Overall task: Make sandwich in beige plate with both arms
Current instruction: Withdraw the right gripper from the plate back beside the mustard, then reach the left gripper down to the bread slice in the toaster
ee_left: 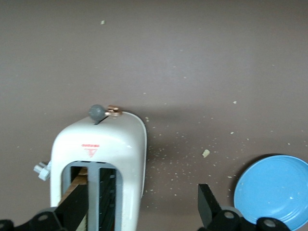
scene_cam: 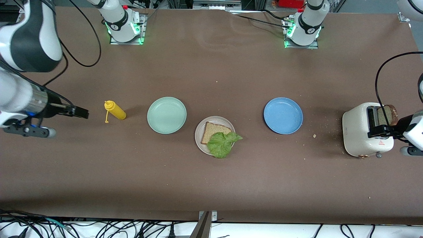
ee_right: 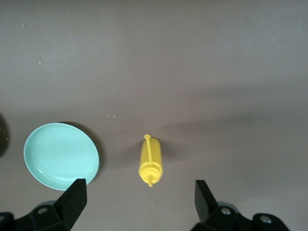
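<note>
- Toaster (scene_cam: 360, 132) at left arm's end held the second bread slice (scene_cam: 391, 114); left gripper (scene_cam: 380, 130) hung over it, jaws wide, empty, likely for pulling it.
- Beige plate (scene_cam: 199, 138), mid-table, carried bread (scene_cam: 213, 130) and lettuce (scene_cam: 223, 143).
- Right gripper (scene_cam: 74, 111) waited wide open, empty, over table beside mustard bottle (scene_cam: 115, 110).

Brown table (scene_cam: 211, 185) — three plates; mustard bottle (scene_cam: 115, 110); toaster (scene_cam: 365, 130)

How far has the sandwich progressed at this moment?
Done: one bread slice lies on the beige plate with the lettuce leaf on top. In hand: nothing is held. The left hand is open over the toaster, where the second slice stands in the slot. The right hand waits, open, above the table near the yellow bottle. Left: take that slice and put it on the lettuce.
</note>
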You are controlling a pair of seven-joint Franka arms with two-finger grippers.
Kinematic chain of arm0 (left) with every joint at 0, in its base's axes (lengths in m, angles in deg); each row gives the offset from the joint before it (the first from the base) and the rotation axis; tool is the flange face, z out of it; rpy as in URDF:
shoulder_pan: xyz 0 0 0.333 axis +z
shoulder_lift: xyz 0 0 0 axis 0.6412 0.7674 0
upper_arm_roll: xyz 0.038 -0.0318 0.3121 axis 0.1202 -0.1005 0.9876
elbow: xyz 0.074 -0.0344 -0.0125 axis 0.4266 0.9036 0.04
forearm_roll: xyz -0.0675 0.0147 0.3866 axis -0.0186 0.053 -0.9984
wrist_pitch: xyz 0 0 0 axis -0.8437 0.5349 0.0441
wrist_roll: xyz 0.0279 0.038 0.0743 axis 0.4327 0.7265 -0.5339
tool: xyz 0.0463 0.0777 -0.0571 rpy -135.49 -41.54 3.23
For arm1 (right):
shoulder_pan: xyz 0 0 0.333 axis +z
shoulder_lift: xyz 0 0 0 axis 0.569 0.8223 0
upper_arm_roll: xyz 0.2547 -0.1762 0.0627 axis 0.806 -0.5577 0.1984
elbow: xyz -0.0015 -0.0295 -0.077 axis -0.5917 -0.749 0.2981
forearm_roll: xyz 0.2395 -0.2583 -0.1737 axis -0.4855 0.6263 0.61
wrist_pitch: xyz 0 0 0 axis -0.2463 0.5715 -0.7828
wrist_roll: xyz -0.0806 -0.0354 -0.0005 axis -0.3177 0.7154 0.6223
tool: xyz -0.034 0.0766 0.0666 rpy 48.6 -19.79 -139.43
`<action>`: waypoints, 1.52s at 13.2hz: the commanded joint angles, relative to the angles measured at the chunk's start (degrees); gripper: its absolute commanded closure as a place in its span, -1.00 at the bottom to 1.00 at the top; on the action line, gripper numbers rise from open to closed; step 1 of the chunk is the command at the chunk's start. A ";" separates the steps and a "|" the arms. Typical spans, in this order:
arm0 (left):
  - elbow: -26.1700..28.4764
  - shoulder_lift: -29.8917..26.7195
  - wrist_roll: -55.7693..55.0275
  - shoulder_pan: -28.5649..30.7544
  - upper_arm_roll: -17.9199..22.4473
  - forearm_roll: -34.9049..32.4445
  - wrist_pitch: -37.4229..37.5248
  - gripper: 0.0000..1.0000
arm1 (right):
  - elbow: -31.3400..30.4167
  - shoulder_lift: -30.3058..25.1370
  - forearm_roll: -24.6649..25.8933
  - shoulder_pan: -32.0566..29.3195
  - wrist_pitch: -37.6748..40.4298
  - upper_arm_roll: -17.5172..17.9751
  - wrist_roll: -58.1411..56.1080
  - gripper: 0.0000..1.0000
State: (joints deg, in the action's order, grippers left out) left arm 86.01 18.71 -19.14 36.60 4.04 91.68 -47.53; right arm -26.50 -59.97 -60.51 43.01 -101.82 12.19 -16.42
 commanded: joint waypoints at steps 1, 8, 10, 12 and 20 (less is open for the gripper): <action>-0.62 -0.22 1.69 1.52 -0.37 -1.93 0.49 -1.00 | -13.15 -10.21 1.64 -2.79 -6.46 2.27 -4.32 -0.96; 0.00 -0.04 12.24 7.14 -0.28 -1.93 0.49 -1.00 | -19.08 -14.29 1.03 -2.97 -11.68 0.51 -4.86 -0.98; 0.44 0.57 12.33 7.41 -0.20 -2.28 0.58 -1.00 | -19.00 -14.11 1.29 -2.97 -11.67 0.51 -5.04 -0.99; 2.53 1.01 12.59 8.20 -0.28 -2.28 0.76 -1.00 | -19.17 -14.11 1.29 -3.06 -11.59 0.51 -5.13 -0.99; 6.33 0.75 14.88 10.22 -0.28 -2.28 3.12 -0.99 | -19.08 -13.32 1.55 -3.06 -9.75 0.42 -5.04 -0.99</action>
State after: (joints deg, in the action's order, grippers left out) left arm 90.90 20.64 -5.92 46.08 4.27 91.68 -45.38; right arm -45.16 -72.78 -60.00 40.49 -112.49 12.30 -20.52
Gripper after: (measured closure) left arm 0.000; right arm 0.004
